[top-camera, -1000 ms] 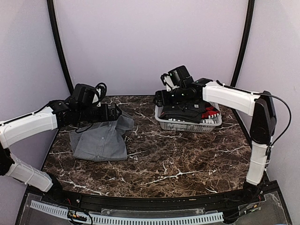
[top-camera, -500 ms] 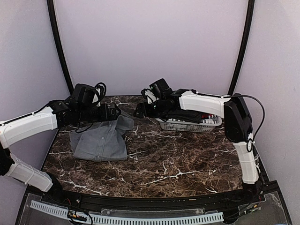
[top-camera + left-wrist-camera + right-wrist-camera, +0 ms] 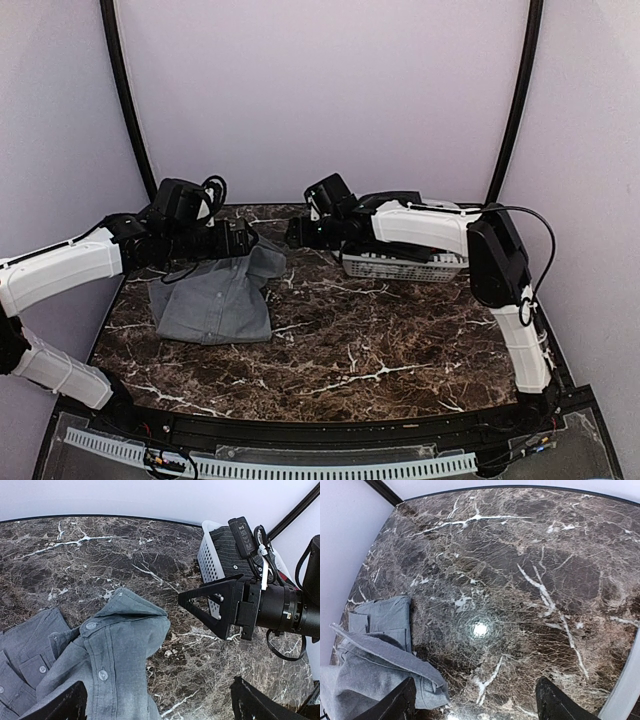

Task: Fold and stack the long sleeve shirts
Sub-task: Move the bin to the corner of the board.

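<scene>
Pale lilac walls close in a dark, white-veined marble bench (image 3: 380, 330). Both white arms reach across it toward the far edge, their ends close together near the middle.

A grey long sleeve shirt (image 3: 215, 300) lies crumpled on the left half of the bench, collar end bunched up and small buttons (image 3: 102, 675) showing along its front. At the back right stands a white slatted basket (image 3: 400, 266) with dark clothes (image 3: 225, 550) piled in it.

The left gripper (image 3: 247, 240) hangs over the shirt's raised collar, jaws spread as wide as they go and clamping nothing; I cannot tell whether a finger brushes the cloth. The right gripper (image 3: 298, 232) sits between basket and shirt above bare marble, jaws wide apart and empty, just beside the collar.
</scene>
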Robot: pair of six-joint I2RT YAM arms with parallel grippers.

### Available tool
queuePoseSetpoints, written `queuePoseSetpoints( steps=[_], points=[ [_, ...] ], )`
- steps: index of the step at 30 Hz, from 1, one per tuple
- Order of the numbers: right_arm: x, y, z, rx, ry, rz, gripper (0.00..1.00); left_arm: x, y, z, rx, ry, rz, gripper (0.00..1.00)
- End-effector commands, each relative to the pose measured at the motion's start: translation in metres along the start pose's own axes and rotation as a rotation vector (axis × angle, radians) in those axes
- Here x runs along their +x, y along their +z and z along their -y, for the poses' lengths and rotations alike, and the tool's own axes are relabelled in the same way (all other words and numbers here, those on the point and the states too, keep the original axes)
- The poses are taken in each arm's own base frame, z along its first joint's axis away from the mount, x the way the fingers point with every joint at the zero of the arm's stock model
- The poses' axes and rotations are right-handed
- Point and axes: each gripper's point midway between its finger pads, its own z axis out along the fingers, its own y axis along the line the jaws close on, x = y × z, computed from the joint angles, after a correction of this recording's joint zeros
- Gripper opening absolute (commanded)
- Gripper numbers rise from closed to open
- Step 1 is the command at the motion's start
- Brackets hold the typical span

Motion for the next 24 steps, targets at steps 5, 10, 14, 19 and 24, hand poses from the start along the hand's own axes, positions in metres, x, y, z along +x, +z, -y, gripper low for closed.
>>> queuePoseSetpoints(
  steps=[5, 10, 14, 19, 24],
  points=[
    [0.024, -0.005, 0.075, 0.28, 0.029, -0.03, 0.81, -0.001, -0.001, 0.003, 0.014, 0.007, 0.012, 0.99],
    [0.029, -0.018, 0.105, 0.317, 0.066, -0.031, 0.81, 0.0, -0.001, 0.003, 0.017, 0.005, 0.011, 0.99],
    [0.028, -0.028, 0.131, 0.345, 0.082, -0.031, 0.81, 0.0, 0.0, 0.004, 0.022, 0.005, 0.008, 0.99],
    [0.023, -0.036, 0.169, 0.352, 0.105, -0.052, 0.81, 0.0, 0.0, 0.005, 0.025, 0.005, 0.006, 0.99],
    [0.007, -0.044, 0.201, 0.38, 0.129, -0.029, 0.81, 0.001, 0.001, 0.005, 0.024, 0.005, 0.005, 0.99]
  ],
)
